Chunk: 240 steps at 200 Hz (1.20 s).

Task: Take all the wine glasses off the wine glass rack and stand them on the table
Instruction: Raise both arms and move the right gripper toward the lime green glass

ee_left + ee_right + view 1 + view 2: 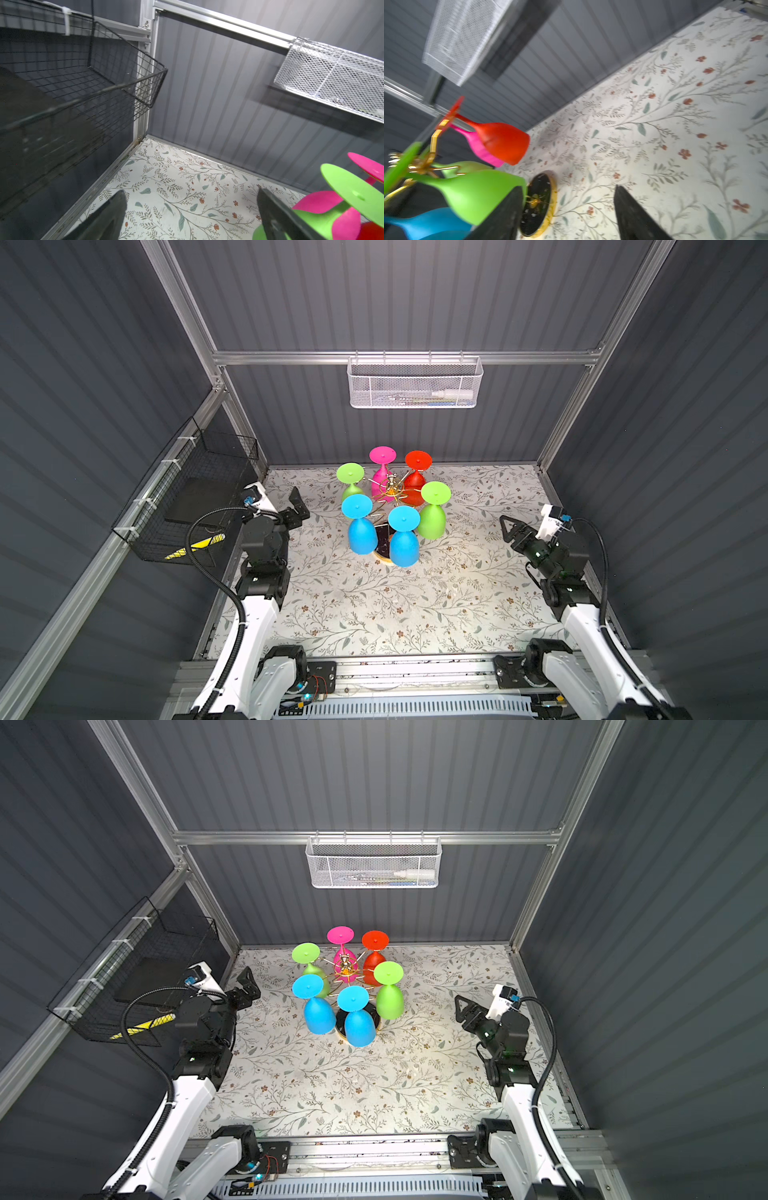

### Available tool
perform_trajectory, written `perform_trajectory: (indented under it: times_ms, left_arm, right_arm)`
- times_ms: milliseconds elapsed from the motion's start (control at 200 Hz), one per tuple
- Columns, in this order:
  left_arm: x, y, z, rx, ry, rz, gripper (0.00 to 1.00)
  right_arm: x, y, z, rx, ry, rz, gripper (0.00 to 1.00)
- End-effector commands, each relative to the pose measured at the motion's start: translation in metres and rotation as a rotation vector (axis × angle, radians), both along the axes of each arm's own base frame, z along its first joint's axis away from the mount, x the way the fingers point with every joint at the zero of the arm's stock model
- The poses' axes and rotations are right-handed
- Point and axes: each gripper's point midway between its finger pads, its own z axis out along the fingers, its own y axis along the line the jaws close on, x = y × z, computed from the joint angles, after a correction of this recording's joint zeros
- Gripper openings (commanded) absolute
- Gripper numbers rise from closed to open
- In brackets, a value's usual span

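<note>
No glass has come off the rack (390, 489) yet, so the job is at the approach stage. Six coloured glasses hang upside down from its arms, feet up and bowls down, ringed around the gold post. A pink glass (382, 472) and a red glass (417, 483) are on the far side of the rack. A green glass (433, 519) hangs on its right and a second green glass (351, 485) on its left. A left blue glass (361, 533) and a right blue glass (404, 545) hang on its near side, over the black base (537, 203).

The right gripper (507, 526) sits well to the right of the rack and points at it. Its fingers are apart, with the rack's black base and bare table (457, 593) showing between them in the wrist view, and it holds nothing. The left gripper (300, 504) waits to the left of the rack, near but not touching, its fingers spread wide and empty.

Judging by that aim, the green glass on the rack's right is the likely pick. The next move would be to reach in to its bowl or stem and close on it. The glass probably then has to slide outward, away from the post, until the stem clears the ring.

Crowding is the trouble: the red glass and the right blue glass hang just beside that green one, so a wide swing could knock them or tip the rack. A white basket (415, 385) on the wall behind the rack and a black basket (187, 497) far to its left are out of the way
</note>
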Motion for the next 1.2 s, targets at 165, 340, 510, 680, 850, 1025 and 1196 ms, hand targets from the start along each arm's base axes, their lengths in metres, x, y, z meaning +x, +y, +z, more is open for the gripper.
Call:
perform_trajectory:
  times_ms: [165,340,510,680,850,1025,1196]
  left_arm:
    - [-0.006,-0.01,-0.015,0.058,0.072,-0.061,0.99]
    - [-0.013,-0.009,-0.014,0.041,0.053,-0.057,0.99]
    - [-0.015,-0.01,-0.012,0.035,0.061,-0.063,1.0]
    - [-0.02,-0.007,-0.01,0.036,0.051,-0.044,1.0]
    - [-0.019,-0.008,-0.013,0.031,0.057,-0.05,1.0]
    - [-0.017,-0.01,-0.014,0.019,0.061,-0.061,1.0]
    - [-0.015,-0.011,-0.016,0.014,0.067,-0.068,1.0]
  right_arm:
    - [-0.043,0.03,0.051,0.095,0.002,0.16,0.76]
    - [-0.04,0.054,0.072,0.177,0.036,0.274,0.73]
    - [-0.032,0.096,0.089,0.189,0.083,0.407,0.63]
    - [-0.022,0.129,0.102,0.212,0.105,0.489,0.62]
    - [-0.01,0.146,0.106,0.221,0.109,0.512,0.6]
    - [0.004,0.157,0.109,0.246,0.119,0.524,0.6]
    - [0.014,0.166,0.107,0.252,0.136,0.537,0.56]
